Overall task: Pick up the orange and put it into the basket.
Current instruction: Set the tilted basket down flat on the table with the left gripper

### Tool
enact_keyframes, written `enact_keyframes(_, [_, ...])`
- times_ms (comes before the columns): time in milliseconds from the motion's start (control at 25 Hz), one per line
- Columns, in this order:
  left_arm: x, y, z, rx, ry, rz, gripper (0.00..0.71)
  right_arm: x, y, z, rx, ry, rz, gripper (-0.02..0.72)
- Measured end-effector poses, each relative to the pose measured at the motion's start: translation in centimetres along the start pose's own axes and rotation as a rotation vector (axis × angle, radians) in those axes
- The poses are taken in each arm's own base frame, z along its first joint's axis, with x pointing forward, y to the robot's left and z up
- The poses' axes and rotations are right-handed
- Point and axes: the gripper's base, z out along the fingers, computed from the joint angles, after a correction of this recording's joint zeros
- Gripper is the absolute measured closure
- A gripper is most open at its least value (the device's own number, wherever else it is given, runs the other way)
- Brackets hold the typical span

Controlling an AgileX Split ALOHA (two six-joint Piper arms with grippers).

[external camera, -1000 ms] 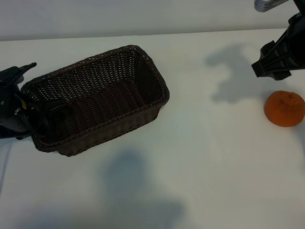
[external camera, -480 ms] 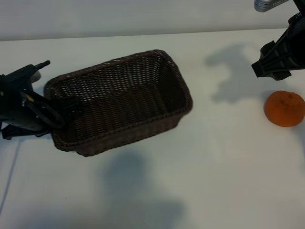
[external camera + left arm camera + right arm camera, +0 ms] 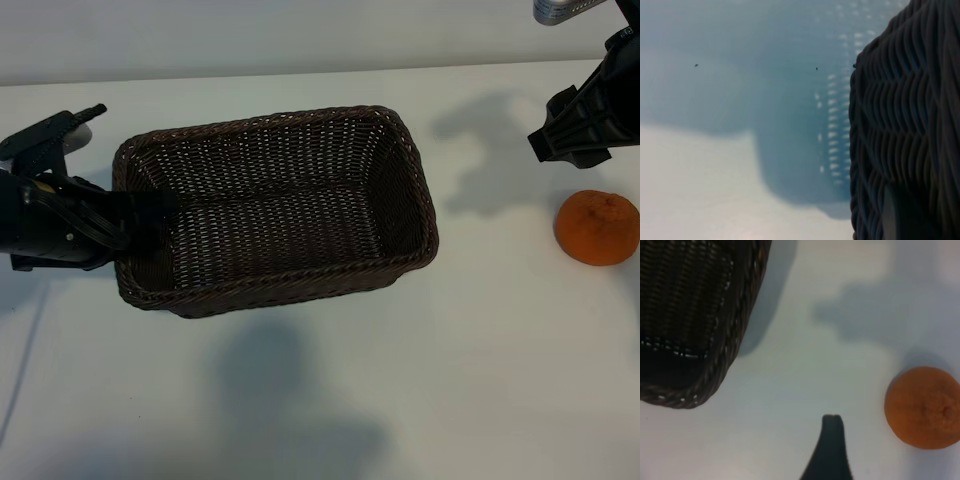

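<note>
Your orange [image 3: 597,227] isn't picked yet: right gripper [image 3: 578,135] hovers open beside it (left gripper [image 3: 130,215] clamps the basket [image 3: 405,160] wall).

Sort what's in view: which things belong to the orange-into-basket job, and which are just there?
Belongs to the job:
orange, on the table at the right, not yet picked up
basket, empty
left gripper, gripping the basket's left end wall
right gripper, open, above the table beside the orange

Just there:
table; nothing else lies on it
</note>
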Motion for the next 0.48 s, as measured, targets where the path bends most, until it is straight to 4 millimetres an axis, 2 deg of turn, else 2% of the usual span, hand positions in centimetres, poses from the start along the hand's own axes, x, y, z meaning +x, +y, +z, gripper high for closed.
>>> enact_keyframes(120, [-0.7, 0.1, -0.6, 0.012, 0.015, 0.006, 0.563, 0.0, 0.0, 0.0, 0.0, 0.0, 0.0, 0.109])
enact_keyframes(320, [-3.2, -0.7, -2.3, 0.067, 0.001, 0.07, 0.563, 0.0, 0.0, 0.0, 0.0, 0.0, 0.0, 0.109])
enact_keyframes(480, [-5.1, -1.5, -2.2, 0.087, 0.021, 0.096, 0.563, 0.0, 0.0, 0.0, 0.0, 0.0, 0.0, 0.109])
